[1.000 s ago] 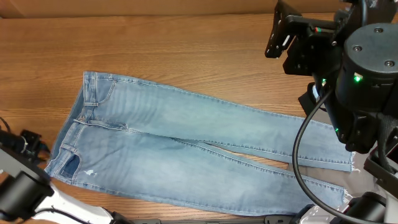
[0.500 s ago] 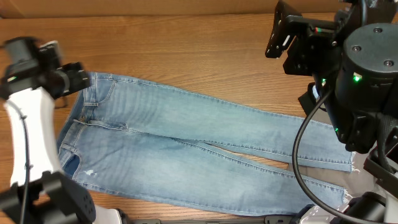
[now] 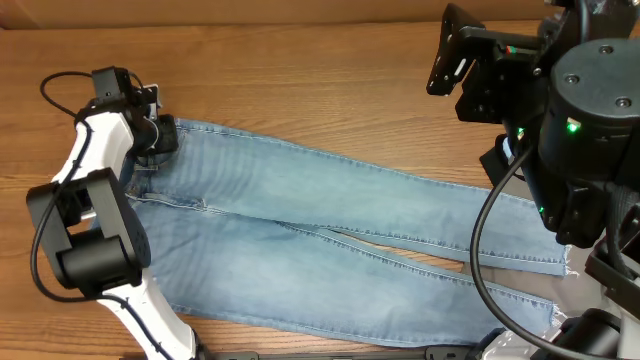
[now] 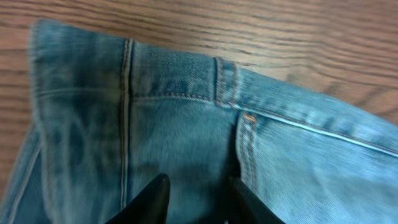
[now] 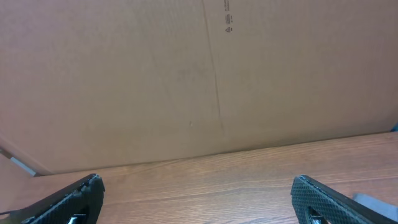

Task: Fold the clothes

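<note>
Looking down from above, the long light-blue denim jeans (image 3: 330, 230) lie flat on the brown wooden table (image 3: 300, 70). The waistband is toward the left arm and the frayed hems toward the right, so their length runs across the table, slanting a little nearer at the hem end. It looks like soft, floppy, fairly heavy cloth, best pinched at the waistband or hems. The left gripper (image 3: 160, 135) sits at the waistband's far corner. Its own camera shows its fingers (image 4: 155, 196) narrowed over the denim; I can't tell whether they've caught any fabric. The right gripper (image 5: 196, 186) gapes wide and empty, facing a tan cardboard wall (image 5: 186, 81).
</note>
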Robot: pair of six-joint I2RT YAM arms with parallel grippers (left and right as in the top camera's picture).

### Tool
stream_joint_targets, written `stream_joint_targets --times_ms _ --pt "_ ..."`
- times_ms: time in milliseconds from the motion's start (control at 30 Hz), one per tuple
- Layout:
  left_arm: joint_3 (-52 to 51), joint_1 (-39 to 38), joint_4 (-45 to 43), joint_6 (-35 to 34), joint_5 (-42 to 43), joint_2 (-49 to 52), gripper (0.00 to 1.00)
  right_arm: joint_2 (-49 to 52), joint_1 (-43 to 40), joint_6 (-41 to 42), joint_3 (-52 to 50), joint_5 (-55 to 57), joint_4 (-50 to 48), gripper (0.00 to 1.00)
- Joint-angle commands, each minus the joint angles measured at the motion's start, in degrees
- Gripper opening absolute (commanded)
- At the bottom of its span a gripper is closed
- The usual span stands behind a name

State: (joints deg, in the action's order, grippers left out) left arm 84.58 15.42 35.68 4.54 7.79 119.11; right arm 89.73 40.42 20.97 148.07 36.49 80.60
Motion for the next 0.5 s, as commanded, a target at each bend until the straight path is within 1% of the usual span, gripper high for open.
stream_joint_targets --times_ms 0,33,67,100,167,300,367,467 --pt "0.0 1.0 -1.1 1.7 -3.0 3.1 0.30 -0.1 -0.4 0.3 0.1 0.9 -0.3 1.00" --pt "0.0 1.2 -1.3 1.5 -4.9 4.2 0.21 -0.1 -0.4 0.3 0.1 0.9 -0.3 1.00" --pt "0.0 1.4 -1.5 0.0 -8.2 5.2 0.10 -0.1 -0.4 0.3 0.1 0.9 -0.3 1.00" --pt "0.0 1.7 -1.8 -2.8 -12.5 6.3 0.04 -0.1 -0.4 0.3 0.1 1.0 -0.2 1.00" --pt "0.0 2.8 -2.6 -8.8 -20.3 8.6 0.04 0.0 -0.4 0.3 0.1 1.0 -0.2 1.00" --pt "0.0 7.1 -3.7 -14.4 -27.7 11.8 0.04 0.1 -0.4 0.3 0.0 1.0 0.3 1.00" --pt "0.0 10.3 -3.9 -16.1 -29.5 12.2 0.04 0.2 -0.4 0.3 0.0 1.0 1.2 1.00" --pt "0.6 15.6 -3.6 -17.7 -28.7 11.9 0.04 0.3 -0.5 1.7 0.0 1.0 2.6 1.00"
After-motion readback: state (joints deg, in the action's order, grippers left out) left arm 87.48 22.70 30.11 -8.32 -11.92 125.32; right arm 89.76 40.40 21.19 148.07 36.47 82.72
